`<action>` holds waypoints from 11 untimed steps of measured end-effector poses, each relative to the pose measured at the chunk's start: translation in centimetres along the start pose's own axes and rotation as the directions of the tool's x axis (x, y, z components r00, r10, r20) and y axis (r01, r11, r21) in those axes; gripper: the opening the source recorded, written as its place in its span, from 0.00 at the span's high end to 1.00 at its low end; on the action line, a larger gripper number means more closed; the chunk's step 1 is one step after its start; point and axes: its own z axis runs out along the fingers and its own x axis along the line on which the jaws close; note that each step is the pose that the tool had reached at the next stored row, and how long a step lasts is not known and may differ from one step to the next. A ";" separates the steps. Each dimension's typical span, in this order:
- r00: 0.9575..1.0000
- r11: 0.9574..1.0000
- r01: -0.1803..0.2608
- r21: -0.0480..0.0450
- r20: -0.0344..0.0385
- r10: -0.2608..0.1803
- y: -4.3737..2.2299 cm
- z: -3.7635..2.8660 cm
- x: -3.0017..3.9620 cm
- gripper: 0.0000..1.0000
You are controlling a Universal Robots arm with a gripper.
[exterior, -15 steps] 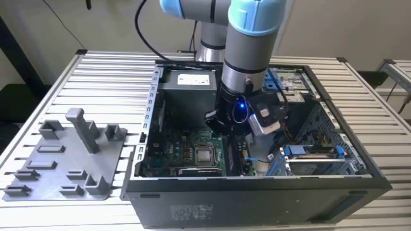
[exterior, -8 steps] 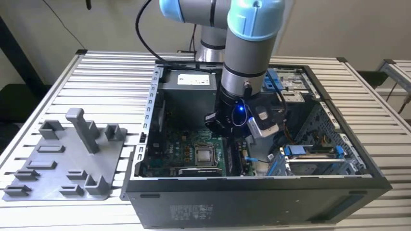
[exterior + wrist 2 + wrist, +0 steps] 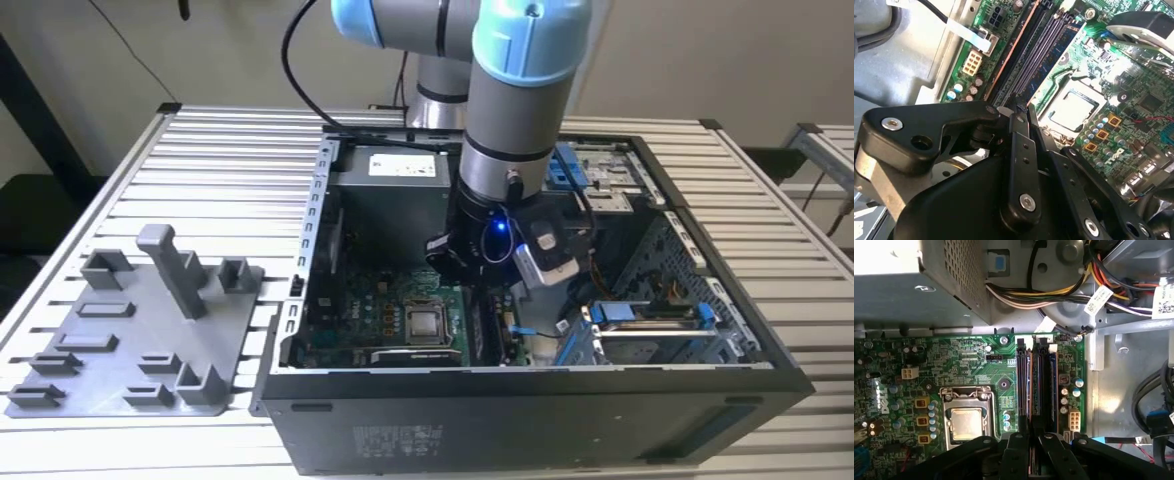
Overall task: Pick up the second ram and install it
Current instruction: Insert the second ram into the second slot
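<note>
Two black fingers of the tool sit very close together in the first wrist view. A long, thin, dark memory stick, the second ram, runs between them on its edge. I judge the tool is nearly closed and pinching the stick, though the grip itself is partly hidden.

You can see the stick lying along the row of long black memory slots on the green circuit board, just beside the square silver chip socket. I cannot tell if it is touching a slot yet.

In the exterior view the arm reaches down into the open black computer case. The grey plastic holder tray sits on the slatted white worktop at the exterior view's left, with no stick in it.

So picking up looks done, and you are at the fitting step. That step calls for the stick to line up with its slot end to end, then a straight, even push.
</note>
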 end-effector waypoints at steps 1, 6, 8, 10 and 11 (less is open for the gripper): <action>1.000 1.000 0.000 0.000 0.000 0.000 -0.04 0.00 -0.01 0.86; 1.000 1.000 0.000 0.000 0.000 0.000 -0.11 0.15 -0.03 0.86; 1.000 1.000 0.000 0.000 0.000 0.000 -0.11 0.26 -0.02 0.86; 1.000 1.000 0.000 0.000 0.000 0.000 -0.11 0.34 -0.03 0.86; 1.000 1.000 0.000 0.000 0.000 0.000 -0.11 0.36 -0.03 0.86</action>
